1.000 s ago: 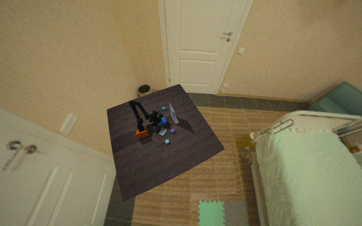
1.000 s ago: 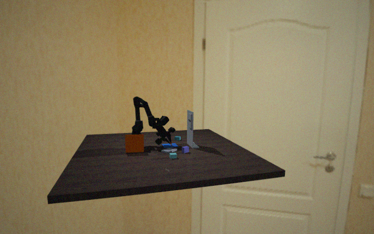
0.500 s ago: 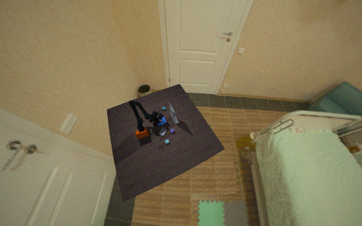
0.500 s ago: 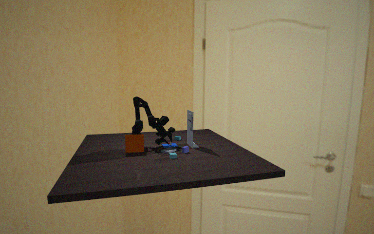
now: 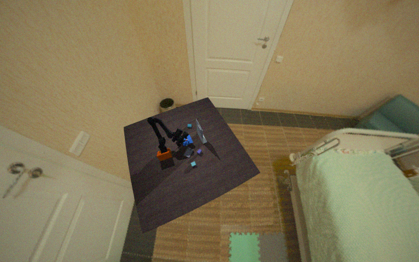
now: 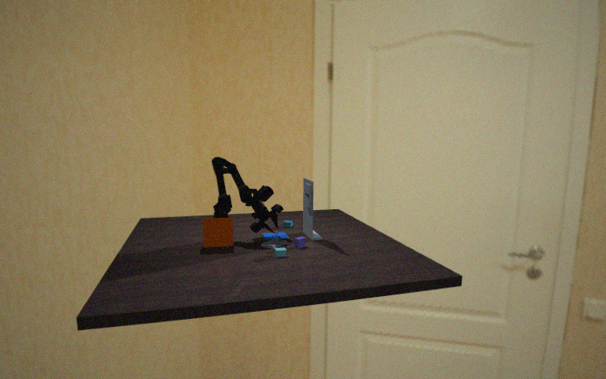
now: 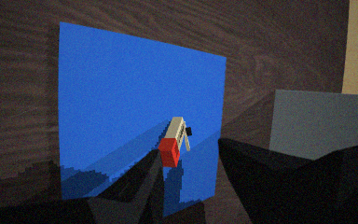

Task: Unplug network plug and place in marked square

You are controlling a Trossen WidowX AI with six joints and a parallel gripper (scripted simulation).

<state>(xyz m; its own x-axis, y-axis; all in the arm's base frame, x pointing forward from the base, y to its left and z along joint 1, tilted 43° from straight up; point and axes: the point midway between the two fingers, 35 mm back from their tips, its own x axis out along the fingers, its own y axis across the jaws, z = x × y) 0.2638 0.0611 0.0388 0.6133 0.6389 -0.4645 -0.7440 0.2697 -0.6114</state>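
The plug (image 7: pixel 174 140) is a small, slim block with a beige body and a red end. A thin pale tab runs along one long side, and a tiny black piece sticks out beside it. In the wrist view it lies on the blue marked square (image 7: pixel 121 103), well inside the square's borders, red end nearest the camera.

The gripper (image 7: pixel 186 182) hangs just above the plug with its fingers parted, one dark finger on each side of the red end. There is a visible gap between them and nothing is held. Whether the left finger's tip still touches the red end cannot be told.

A grey slab (image 7: pixel 317 123) lies on the dark wooden surface (image 6: pixel 344 274) just beside the square. In the exterior view the arm (image 6: pixel 231 185) bends down from its orange base (image 6: pixel 217 231) towards the square. The upright panel (image 6: pixel 308 208) stands beyond it, nearer the surface's far right corner. Small teal cubes (image 6: pixel 280 252) and a purple cube (image 6: pixel 300 242) sit close by.
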